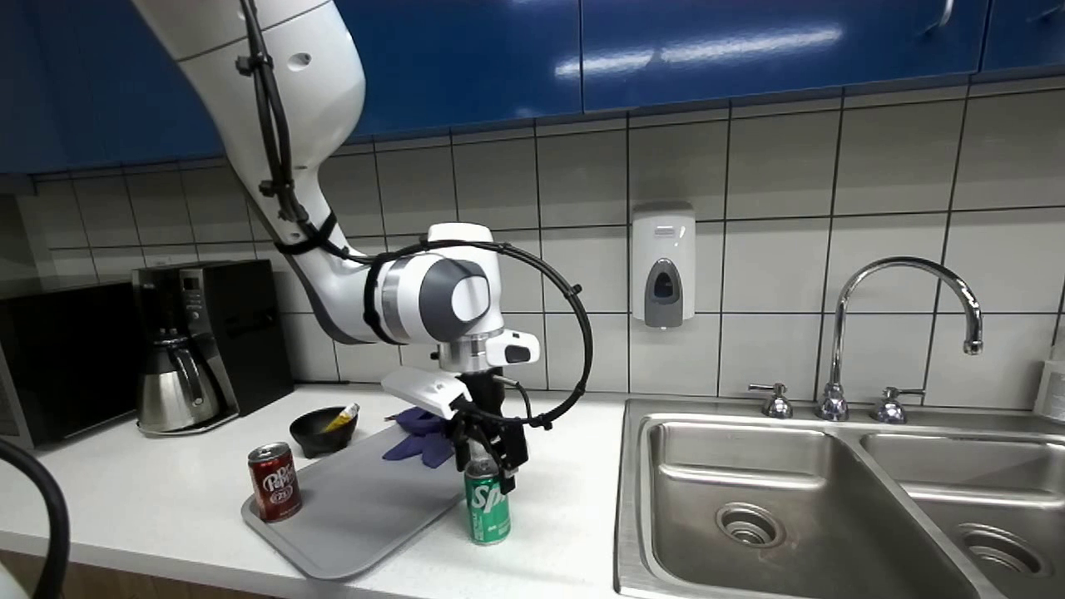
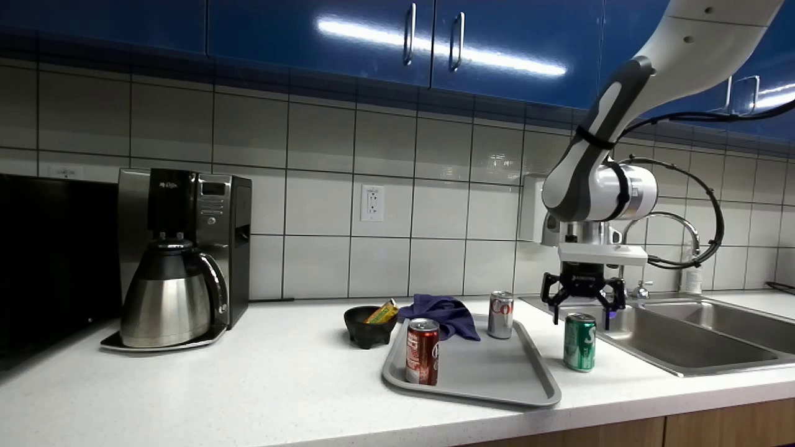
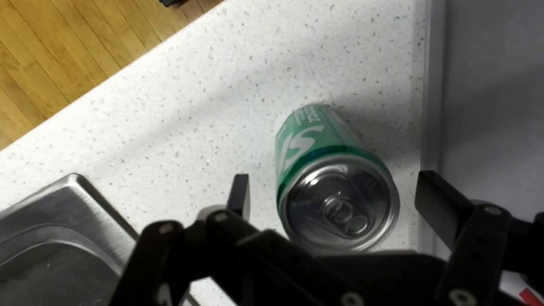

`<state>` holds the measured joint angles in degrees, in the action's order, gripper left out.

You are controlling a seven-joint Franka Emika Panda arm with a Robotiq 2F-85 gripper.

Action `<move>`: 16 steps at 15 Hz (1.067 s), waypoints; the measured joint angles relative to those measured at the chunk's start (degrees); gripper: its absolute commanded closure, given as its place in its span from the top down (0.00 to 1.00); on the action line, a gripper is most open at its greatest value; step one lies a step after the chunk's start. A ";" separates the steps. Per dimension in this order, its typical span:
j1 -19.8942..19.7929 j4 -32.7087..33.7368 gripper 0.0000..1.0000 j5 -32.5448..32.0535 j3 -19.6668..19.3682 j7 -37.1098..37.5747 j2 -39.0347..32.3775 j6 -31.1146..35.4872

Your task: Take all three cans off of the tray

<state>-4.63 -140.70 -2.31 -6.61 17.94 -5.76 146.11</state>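
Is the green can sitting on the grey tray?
No, the wrist view shows the green can standing on the white counter, beside the tray, not touching it.

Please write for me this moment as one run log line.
green can: upright on counter, beside tray | dark red can: on tray | silver can: on tray | jaws: open, holding nothing

Both exterior views face the tiled wall (image 1: pixel 774 266) from before the bench (image 2: pixel 248 385), a little above it, sharing the tray (image 2: pixel 478 366), sink (image 1: pixel 749 474) and coffee maker (image 2: pixel 177 267); far closer, the wrist view looks steeply down over the green can (image 3: pixel 333 176), which all three share.
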 measured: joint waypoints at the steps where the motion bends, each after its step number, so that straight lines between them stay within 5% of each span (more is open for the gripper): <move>1: 0.00 0.00 1.00 0.00 -0.06 0.00 0.21 0.02; 16: 0.21 -0.39 1.00 0.01 0.01 0.00 5.52 0.22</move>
<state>-4.43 -141.09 -2.30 -6.60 17.94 -0.24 146.33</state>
